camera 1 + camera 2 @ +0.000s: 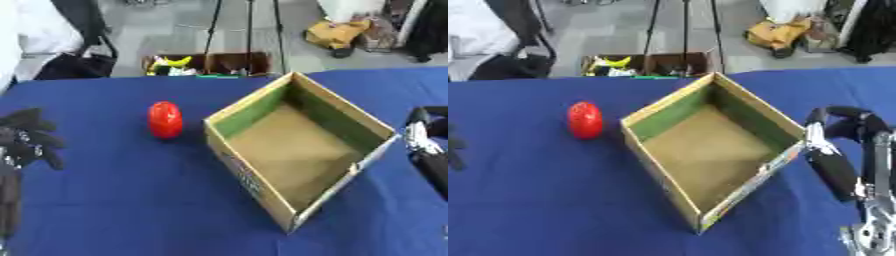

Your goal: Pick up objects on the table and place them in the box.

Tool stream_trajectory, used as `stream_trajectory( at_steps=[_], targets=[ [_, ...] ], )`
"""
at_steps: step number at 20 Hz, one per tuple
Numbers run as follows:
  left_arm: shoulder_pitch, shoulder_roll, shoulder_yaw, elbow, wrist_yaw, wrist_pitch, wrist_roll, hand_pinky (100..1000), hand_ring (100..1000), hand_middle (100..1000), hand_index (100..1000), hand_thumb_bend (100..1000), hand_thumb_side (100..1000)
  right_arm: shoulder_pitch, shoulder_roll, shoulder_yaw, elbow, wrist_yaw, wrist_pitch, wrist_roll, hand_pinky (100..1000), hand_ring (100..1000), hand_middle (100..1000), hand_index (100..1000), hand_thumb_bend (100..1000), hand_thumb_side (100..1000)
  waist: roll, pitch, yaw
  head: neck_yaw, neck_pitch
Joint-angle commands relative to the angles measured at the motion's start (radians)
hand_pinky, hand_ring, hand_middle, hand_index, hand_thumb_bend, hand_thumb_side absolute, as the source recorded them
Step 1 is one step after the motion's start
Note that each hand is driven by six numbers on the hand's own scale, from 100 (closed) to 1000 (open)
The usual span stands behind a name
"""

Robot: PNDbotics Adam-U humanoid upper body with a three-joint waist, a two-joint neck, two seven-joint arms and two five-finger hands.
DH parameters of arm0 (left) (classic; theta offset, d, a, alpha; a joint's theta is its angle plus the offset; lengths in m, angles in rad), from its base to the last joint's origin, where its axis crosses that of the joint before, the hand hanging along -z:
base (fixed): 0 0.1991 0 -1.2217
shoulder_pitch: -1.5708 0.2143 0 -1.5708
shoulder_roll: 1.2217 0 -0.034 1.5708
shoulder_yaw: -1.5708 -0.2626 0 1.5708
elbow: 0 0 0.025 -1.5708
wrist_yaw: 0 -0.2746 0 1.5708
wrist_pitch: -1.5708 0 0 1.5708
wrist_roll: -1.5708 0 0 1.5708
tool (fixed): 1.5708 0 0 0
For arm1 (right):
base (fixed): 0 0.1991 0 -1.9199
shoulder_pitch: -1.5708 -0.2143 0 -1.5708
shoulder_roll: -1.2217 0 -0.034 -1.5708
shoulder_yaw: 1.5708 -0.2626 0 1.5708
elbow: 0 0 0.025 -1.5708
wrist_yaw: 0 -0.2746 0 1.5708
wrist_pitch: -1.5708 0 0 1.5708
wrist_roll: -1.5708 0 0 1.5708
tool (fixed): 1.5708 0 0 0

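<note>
I am looking down at a table (131,210) covered in a dark blue cloth, with an open cardboard box (297,150) set askew in the middle, its floor bare and its inner walls lined green. Nothing lies in the box that I can see, so I judge the job to be at its opening step: the reach for the first object. That object is a small red, rounded thing (164,119), something like a tomato or a pepper, standing on the cloth just beside the box's left wall and apart from it. My left hand (26,140) rests at the left edge of the view, well apart from the red thing, its dark fingers loosely curled and holding nothing. My right hand (842,150) hangs at the right side, close to the box's near right corner; its fingers look bent, but I cannot tell for sure how far they are closed, and I see nothing in them. The next move, as I judge it, belongs to my left hand: travel right across the cloth, open around the red thing, close on it, lift it above the box wall and let it go inside. A printed strip runs along the box's near rim, but no words or brand can be read. Beyond the table's far edge sits another small carton (210,65) holding something yellow.
</note>
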Motion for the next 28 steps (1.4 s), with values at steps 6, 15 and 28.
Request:
stream_trajectory(
  at_steps=[6,15,28],
  targets=[
    [-0.007,0.005,0.006,-0.02,-0.003,-0.003,0.002,349,533,586,776,100,947,-0.008,-0.014,-0.008,-0.021,-0.009,-0.004,0.001,749,560,451,685,176,474,-0.004,-0.025,0.001,0.003,-0.01],
    [-0.023,0.058,0.022,-0.02,-0.127,0.017,0.017,318,552,653,844,100,910,-0.007,-0.014,-0.007,-0.021,-0.009,-0.004,0.001,749,561,451,685,172,473,-0.004,-0.033,0.006,-0.002,-0.001],
    [-0.313,0.379,-0.082,0.098,-0.613,0.118,-0.04,319,624,762,904,197,873,0.007,-0.025,0.003,-0.021,-0.007,-0.002,0.014,748,562,451,685,177,478,0.012,-0.051,-0.028,-0.006,0.036]
  ],
)
